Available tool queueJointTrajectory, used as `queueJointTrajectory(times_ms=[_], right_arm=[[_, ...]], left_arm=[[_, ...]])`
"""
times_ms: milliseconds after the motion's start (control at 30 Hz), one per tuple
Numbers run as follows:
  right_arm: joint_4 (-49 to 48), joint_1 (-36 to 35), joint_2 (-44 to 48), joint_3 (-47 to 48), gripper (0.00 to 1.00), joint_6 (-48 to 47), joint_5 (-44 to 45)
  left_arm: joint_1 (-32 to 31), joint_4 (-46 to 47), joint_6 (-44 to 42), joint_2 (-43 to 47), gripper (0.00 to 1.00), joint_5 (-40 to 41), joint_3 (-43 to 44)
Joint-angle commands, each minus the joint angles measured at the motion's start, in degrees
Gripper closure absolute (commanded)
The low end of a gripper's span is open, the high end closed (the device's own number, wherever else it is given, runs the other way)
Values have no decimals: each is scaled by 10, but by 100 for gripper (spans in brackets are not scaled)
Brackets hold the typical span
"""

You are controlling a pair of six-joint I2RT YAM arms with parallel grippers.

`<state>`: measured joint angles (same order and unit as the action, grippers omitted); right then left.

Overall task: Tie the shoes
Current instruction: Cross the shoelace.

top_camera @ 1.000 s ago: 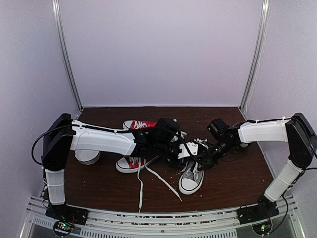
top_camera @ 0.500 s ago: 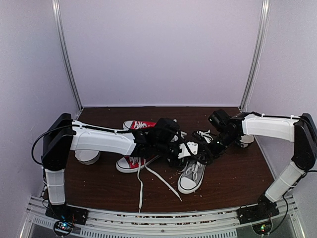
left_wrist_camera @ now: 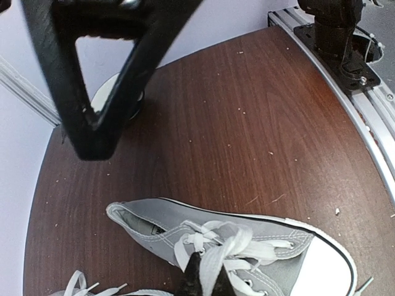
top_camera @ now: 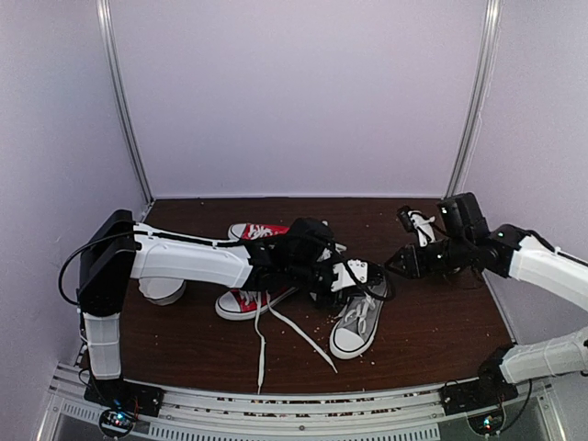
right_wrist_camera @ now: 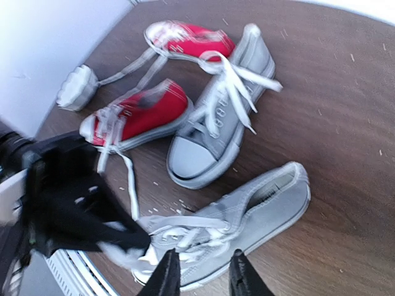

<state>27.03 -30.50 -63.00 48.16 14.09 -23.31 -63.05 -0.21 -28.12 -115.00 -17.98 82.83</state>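
One grey shoe (top_camera: 355,326) lies toe toward the near edge at the table's middle. It fills the bottom of the left wrist view as the shoe (left_wrist_camera: 271,246). My left gripper (left_wrist_camera: 207,280) is shut on a white lace (left_wrist_camera: 233,251) of that shoe, just above the tongue. The second grey shoe (right_wrist_camera: 229,120) lies beside the red pair and is mostly hidden under my left arm in the top view. My right gripper (right_wrist_camera: 202,277) is open and empty, up and to the right of the shoe (right_wrist_camera: 259,209), apart from it; from above the right gripper (top_camera: 404,260) is close to the left gripper (top_camera: 338,283).
Two red sneakers (top_camera: 257,231) (top_camera: 241,301) lie behind and left of the grey ones, with loose white laces (top_camera: 262,354) trailing to the near edge. A white round object (top_camera: 162,289) sits at the left. Crumbs dot the brown table (top_camera: 432,340).
My right arm has pulled back to the right, away from the grey shoe, and its jaws now stand apart. The left arm and the lace it grips have stayed put.
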Motion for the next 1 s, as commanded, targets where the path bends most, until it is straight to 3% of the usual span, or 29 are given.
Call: queueJointTrajectory(times_ms=[0,133,233,467,633,967], right_arm=[[-176,-51,99,-107,74,55,37],[-359,-123,201,-255,73,138,114],[-459,-180,222,-343,72,172,177],[-543,-252,109,-373,71,191,227],[-546,-253,56,-363,71,175,249],[-483,-253,63,-349,73,145,258]], left_arm=[[5,37,28,-4,100,13,4],[6,57,59,-8,100,20,2],[6,61,70,-13,100,18,2],[6,60,75,-16,100,22,1],[6,55,72,-16,100,23,1],[6,53,67,-16,100,24,1]])
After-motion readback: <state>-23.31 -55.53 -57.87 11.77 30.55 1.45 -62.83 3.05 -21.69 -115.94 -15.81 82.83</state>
